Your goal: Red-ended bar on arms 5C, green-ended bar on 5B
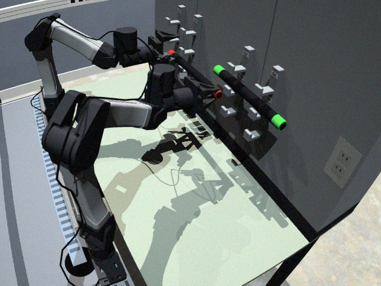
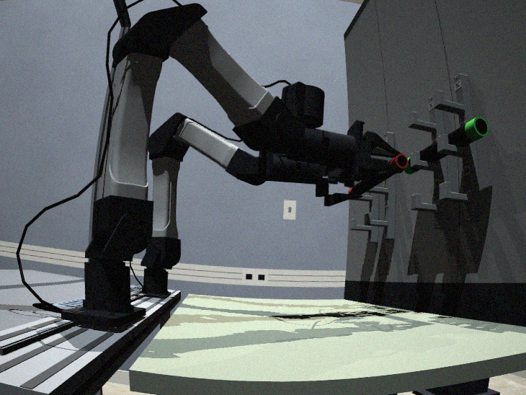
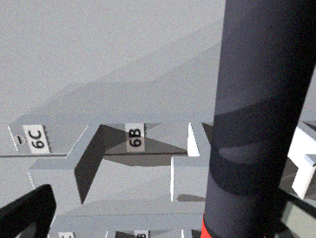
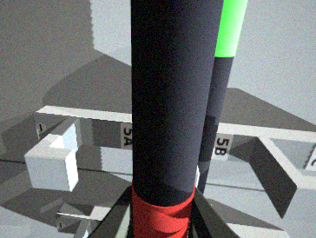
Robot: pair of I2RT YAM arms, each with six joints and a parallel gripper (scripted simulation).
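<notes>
The red-ended bar (image 1: 197, 72) (image 2: 393, 161) (image 3: 256, 109) (image 4: 169, 109) is held in the air in front of the rack, its far end lower in the exterior view. My right gripper (image 1: 215, 94) (image 4: 161, 195) is shut on it near one red end. My left gripper (image 1: 172, 46) (image 3: 155, 193) is open around the other end; the bar lies close to one finger. The green-ended bar (image 1: 246, 93) (image 2: 457, 135) (image 4: 219, 87) appears to rest on the middle arms, below the 5C arms (image 1: 265, 89) (image 2: 448, 104). The 5B label (image 4: 222, 147) shows beside it.
Farther along the wall (image 1: 307, 101) stands another rack with labels 6B (image 3: 135, 137) and 6C (image 3: 38, 139), close to my left gripper. Lower arms (image 1: 251, 134) of the nearer rack stick out under the green-ended bar. The table (image 1: 215, 234) lies below.
</notes>
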